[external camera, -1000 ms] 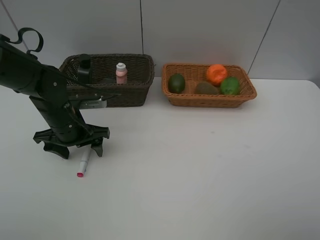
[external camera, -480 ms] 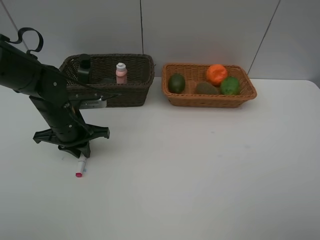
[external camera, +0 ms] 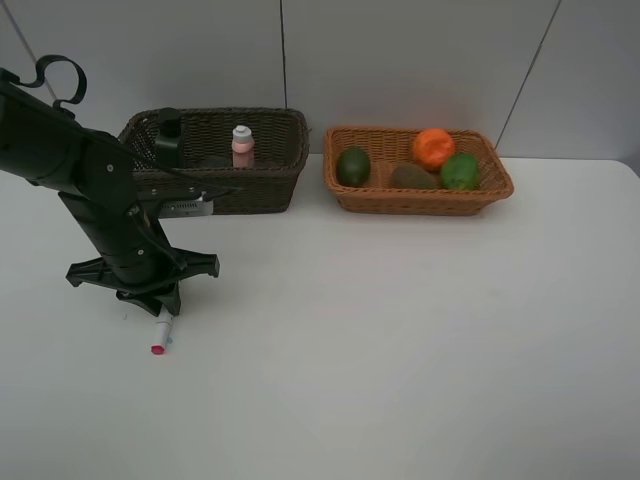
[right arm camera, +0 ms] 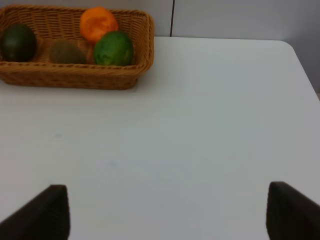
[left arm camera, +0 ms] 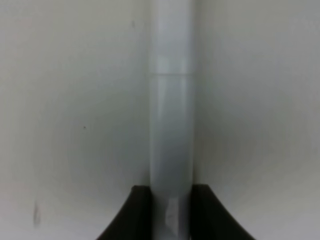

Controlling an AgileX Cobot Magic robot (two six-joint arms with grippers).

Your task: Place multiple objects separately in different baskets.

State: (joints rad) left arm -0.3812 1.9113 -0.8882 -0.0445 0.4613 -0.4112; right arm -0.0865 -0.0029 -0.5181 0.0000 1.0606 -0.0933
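Now, just changed: left gripper (external camera: 160, 303), spread around the marker a second ago, clamped onto the slim white marker with the pink end (external camera: 160, 334).
Marker position: lying flat on the white table (external camera: 400, 340), in front of the deep dark-brown wicker basket (external camera: 262, 150), well apart from it; only the pink-tipped end poking out past the fingers.
Meaning for the task: pickup looking secured, lift and carry to a basket not yet done; probably the last loose item.
Dark basket: pink bottle with white cap (external camera: 242, 146) standing inside, dark green pump bottle (external camera: 168, 137) at the left end.
Shallow orange-tan wicker basket (external camera: 418, 197): two green fruits (external camera: 353, 166), brown kiwi (external camera: 413, 177), orange (external camera: 434, 147).
Left wrist view only: marker barrel pinched between two dark fingertips (left arm camera: 135, 212), contact confirmed.
Right wrist view only: right gripper (right arm camera: 165, 212) spread wide, grasping nothing, hovering over bare table; unseen overhead.
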